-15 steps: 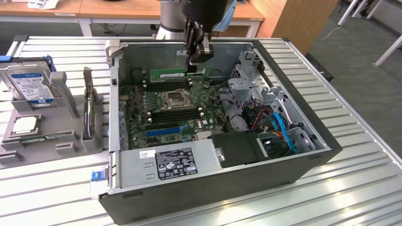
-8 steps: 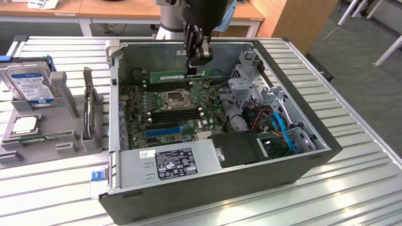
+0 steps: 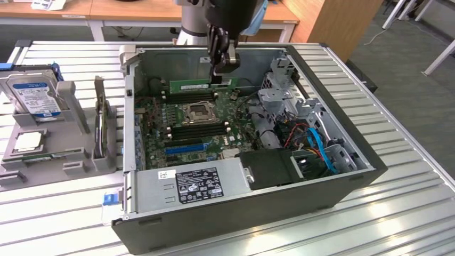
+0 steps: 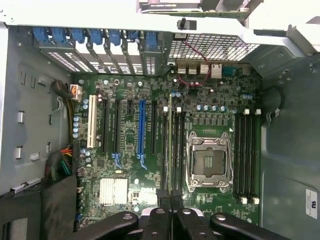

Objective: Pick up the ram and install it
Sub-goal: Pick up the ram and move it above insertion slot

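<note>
Open case (image 3: pixel 284 213) lies flat on table (image 3: pixel 405 213), w/ motherboard (image 3: pixel 238 104) inside and power supply (image 3: pixel 188 184) along its near edge. Hard drive (image 3: pixel 32 96) stands on rack (image 3: pixel 71 165) at the exterior view's left of case. Ram (image 3: pixel 191 84), clamped in gripper (image 3: pixel 221 73), hangs above motherboard nr socket (image 3: pixel 197 112).

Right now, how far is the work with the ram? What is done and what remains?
Done: the ram is picked up and is inside the open computer case. In hand: the gripper is shut on it, holding it on edge over the black memory slots beside the processor socket. Left: it looks not yet pushed into a slot, so installing remains.
</note>
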